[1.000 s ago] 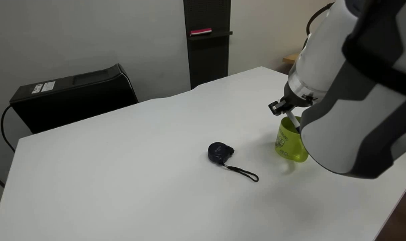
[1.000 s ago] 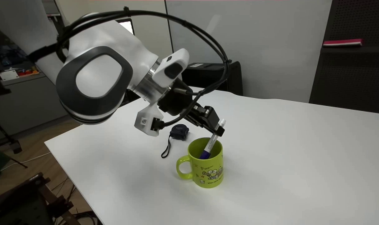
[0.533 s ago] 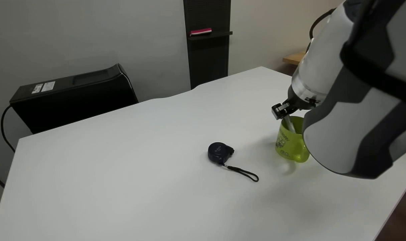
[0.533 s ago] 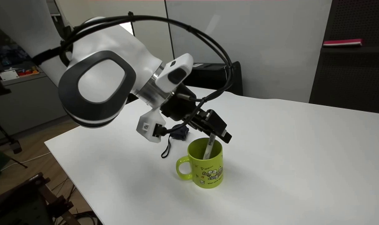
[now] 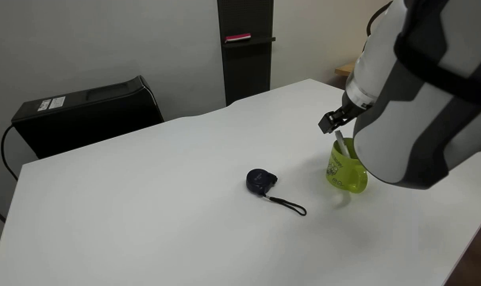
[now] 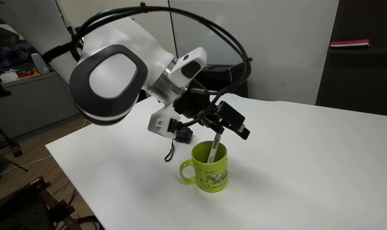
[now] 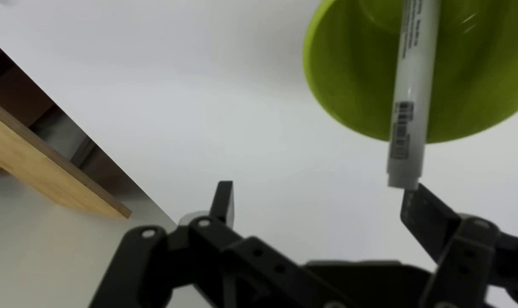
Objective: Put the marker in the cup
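From left in an exterior view, the green cup (image 6: 207, 170) stood on the bench (image 6: 292, 159); inside, below and left of the tool (image 6: 232, 132), the marker (image 6: 214, 149) leaned, long axis steep, upper end pointing up and right past the rim, just beside one of the tool's parted, empty fingers (image 7: 430, 220).

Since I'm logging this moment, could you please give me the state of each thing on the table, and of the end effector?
Cup: upright on the table.
Marker: tilted inside the cup, white end out above the rim.
End effector: open, not gripping the marker.
Tape measure: lying on the table, no tape visibly drawn out.
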You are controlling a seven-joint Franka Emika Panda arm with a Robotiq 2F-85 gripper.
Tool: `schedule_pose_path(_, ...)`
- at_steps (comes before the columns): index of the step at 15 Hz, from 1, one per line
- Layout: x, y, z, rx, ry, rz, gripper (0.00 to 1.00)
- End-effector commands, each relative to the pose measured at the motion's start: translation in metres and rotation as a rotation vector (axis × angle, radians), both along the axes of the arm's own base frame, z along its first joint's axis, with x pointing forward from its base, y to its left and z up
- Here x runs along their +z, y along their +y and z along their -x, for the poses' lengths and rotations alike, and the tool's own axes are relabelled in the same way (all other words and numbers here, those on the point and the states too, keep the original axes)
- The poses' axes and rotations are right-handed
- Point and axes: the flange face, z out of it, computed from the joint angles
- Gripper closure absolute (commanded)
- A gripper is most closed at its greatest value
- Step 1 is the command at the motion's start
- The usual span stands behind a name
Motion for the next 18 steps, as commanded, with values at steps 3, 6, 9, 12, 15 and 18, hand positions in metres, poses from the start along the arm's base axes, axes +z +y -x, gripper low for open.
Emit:
schedule_pose_path(3, 0.032, -0.017, -0.031, 0.014, 0.031, -0.036, 0.0)
schedule_pose_path(6, 0.049, -0.014, -0.047, 0.089, 0.09, -0.111, 0.0)
schedule_pose_path(9, 0.064, -0.013, -0.062, 0.157, 0.159, -0.177, 0.0)
schedule_pose_path(12, 0.077, -0.012, -0.072, 0.193, 0.227, -0.236, 0.0)
schedule_pose_path(15, 0.095, -0.002, -0.074, 0.256, 0.303, -0.315, 0.0)
schedule_pose_path(18, 0.093, 0.011, -0.075, 0.338, 0.407, -0.452, 0.0)
